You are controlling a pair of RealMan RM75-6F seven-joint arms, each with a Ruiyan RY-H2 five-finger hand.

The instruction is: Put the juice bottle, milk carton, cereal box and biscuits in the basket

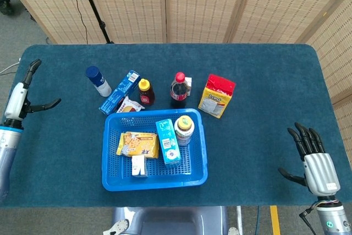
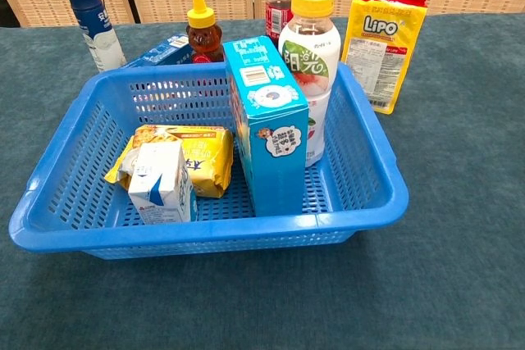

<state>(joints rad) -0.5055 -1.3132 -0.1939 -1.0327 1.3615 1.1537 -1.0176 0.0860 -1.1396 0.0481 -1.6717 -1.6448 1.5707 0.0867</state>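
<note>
So the basket (image 1: 199,158) sits mid-table, well apart from both hands, between the left hand (image 1: 25,97) and right hand (image 1: 314,160). Inside it: biscuits (image 1: 138,144) on the left-hand side, milk carton (image 1: 138,165) just in front of them, cereal box (image 1: 168,142) and juice bottle (image 1: 184,129) toward the right hand. Behind the basket stand a honey bottle (image 1: 145,92), cola bottle (image 1: 178,89) and Lipo bag (image 1: 216,96).

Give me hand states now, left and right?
Left hand: open, holding nothing, at the table's left edge.
Right hand: open, fingers spread, holding nothing.
</note>
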